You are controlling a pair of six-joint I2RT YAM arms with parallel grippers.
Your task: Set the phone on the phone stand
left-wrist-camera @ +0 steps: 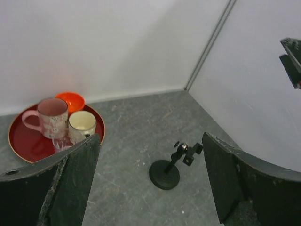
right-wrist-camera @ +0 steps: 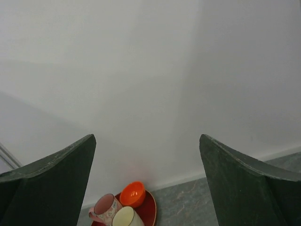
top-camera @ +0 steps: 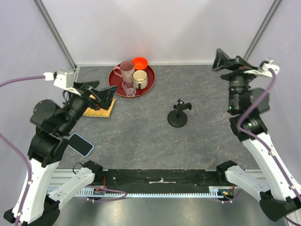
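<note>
Phone (top-camera: 81,144) lies flat on the desk (top-camera: 141,136) at near left, beside the left arm and well apart from the stand (top-camera: 178,115) at centre. Left tool (top-camera: 104,95) and right tool (top-camera: 225,60) both gape wide, holding nothing. The phone looks thin, stiff and slippery, so it is probably best pinched across its long edges, not the glass.

Bright, even light; soft shadows
</note>
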